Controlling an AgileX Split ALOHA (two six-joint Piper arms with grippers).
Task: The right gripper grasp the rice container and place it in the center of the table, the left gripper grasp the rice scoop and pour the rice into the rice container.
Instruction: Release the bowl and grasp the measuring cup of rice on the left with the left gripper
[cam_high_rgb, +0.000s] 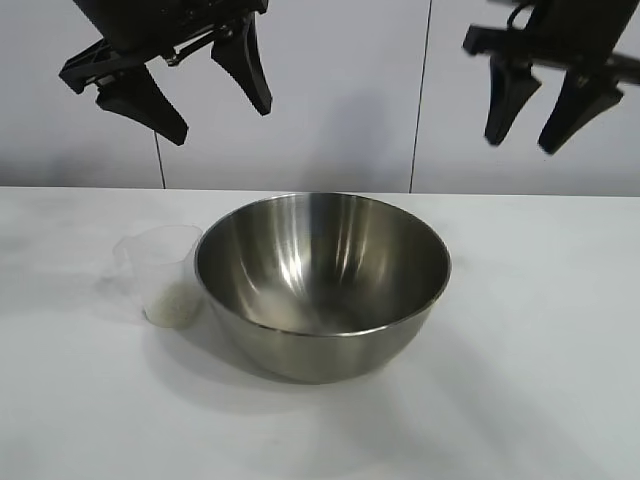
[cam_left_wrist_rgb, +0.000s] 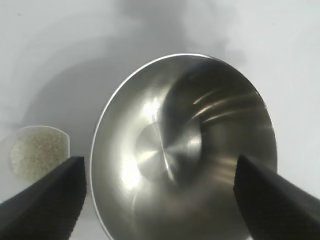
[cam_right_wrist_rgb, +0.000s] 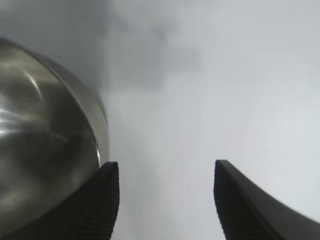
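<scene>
The steel rice container (cam_high_rgb: 322, 285) stands in the middle of the white table (cam_high_rgb: 540, 380), empty inside. The translucent rice scoop (cam_high_rgb: 160, 272) stands upright just left of it, touching or nearly touching its wall, with rice (cam_high_rgb: 170, 305) in its bottom. My left gripper (cam_high_rgb: 222, 120) hangs open and empty high above the scoop and the bowl's left side. My right gripper (cam_high_rgb: 520, 145) hangs open and empty high above the table right of the bowl. The left wrist view shows the bowl (cam_left_wrist_rgb: 185, 155) and the scoop with rice (cam_left_wrist_rgb: 37, 152) below. The right wrist view shows the bowl's edge (cam_right_wrist_rgb: 45, 150).
A pale grey panelled wall (cam_high_rgb: 330, 90) runs behind the table. Bare tabletop lies in front of and to the right of the bowl.
</scene>
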